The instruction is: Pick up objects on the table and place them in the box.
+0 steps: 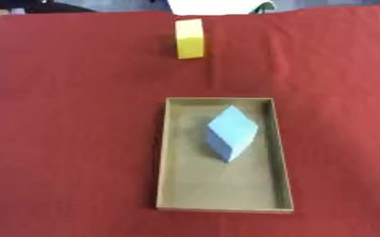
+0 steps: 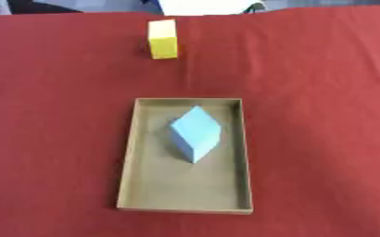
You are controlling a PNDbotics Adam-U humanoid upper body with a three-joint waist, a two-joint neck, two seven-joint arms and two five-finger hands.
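Left hand: not seen in either eye view, so whether it is spread or curled cannot be told.
Right hand: likewise not seen in either view; its state cannot be told.
Box: a shallow, open tray of brownish card, roughly square, is laid flat on the desk in the near middle of the scene. Two of its sides run away from the robot, and its low walls are seen all round. The floor inside is plain and of the same dull colour.
Blue block: a light blue block is held inside the box, in the far half and a little toward the right wall. It is turned so that its outline is seen as a diamond, one corner pointing away and one toward the robot. A lighter top face and a darker left face are shown. It is kept apart from the box walls.
Yellow block: a yellow block is stood upright on the desk, well beyond the box and close to the far edge. A pale top face is seen above a deeper yellow front. It is touched by nothing.
Desk: the whole surface is covered by a red cloth, with soft folds seen across it.
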